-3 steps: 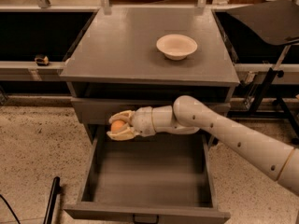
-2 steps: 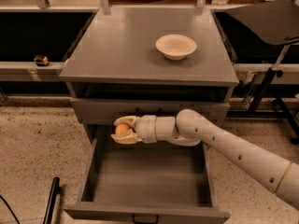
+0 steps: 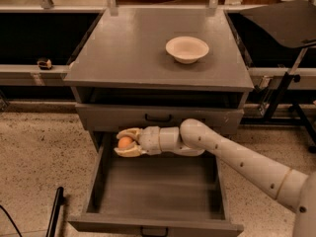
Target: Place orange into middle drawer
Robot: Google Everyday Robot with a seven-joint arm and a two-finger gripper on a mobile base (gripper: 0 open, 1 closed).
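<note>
My gripper, clamped around the orange, hangs over the pulled-out middle drawer near its ten o'clock corner, with the white bowl up at one o'clock.

One orange, clasped by one gripper at 8 o'clock of centre. Two drawers with handles: one middle drawer (pulled out), one closed drawer at its 12 o'clock. One bowl, one cabinet.
</note>
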